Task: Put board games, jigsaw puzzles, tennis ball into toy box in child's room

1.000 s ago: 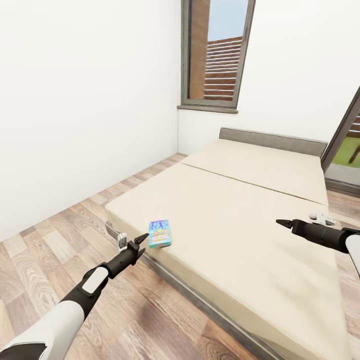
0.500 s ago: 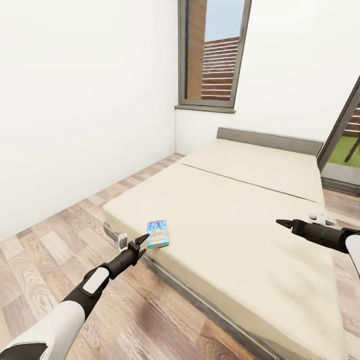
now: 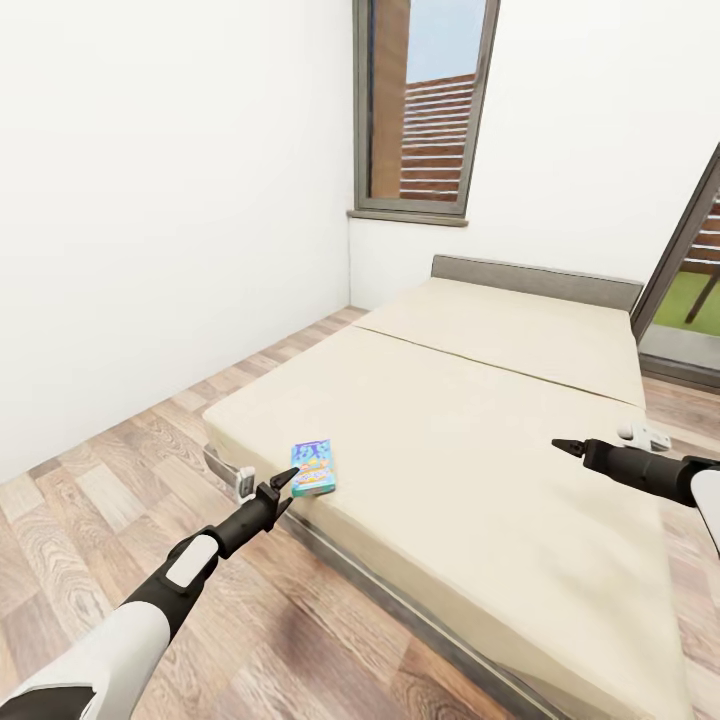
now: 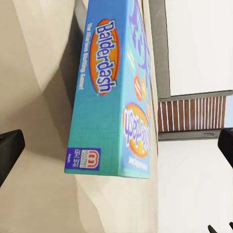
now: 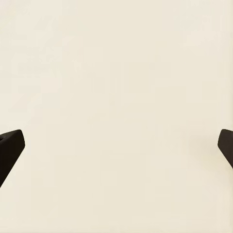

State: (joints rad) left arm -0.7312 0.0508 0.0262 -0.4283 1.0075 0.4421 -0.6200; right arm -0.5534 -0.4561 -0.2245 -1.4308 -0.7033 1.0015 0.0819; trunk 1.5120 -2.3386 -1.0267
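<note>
Left arm stretched forward and low from the head view's near left, white forearm narrowing to a black wrist. Left gripper (image 3: 283, 482) just short of the bed's near edge, tips aimed at the Balderdash board game (image 3: 313, 467) and apart from it. Fingers (image 4: 10, 149) spread wide in the left wrist view, the blue box (image 4: 112, 92) seen between them, its long side and top showing.

Board game flat on the bed (image 3: 480, 440), near the corner closest to the left arm, by the mattress edge.

Right arm reaching in level from the right, above the mattress. Right gripper (image 3: 566, 446) looks like one point from the head; in the right wrist view fingertips (image 5: 10, 148) well apart, empty, over bare cream mattress (image 5: 116, 97).

Window (image 3: 420, 110) in the far wall beyond the headboard.
</note>
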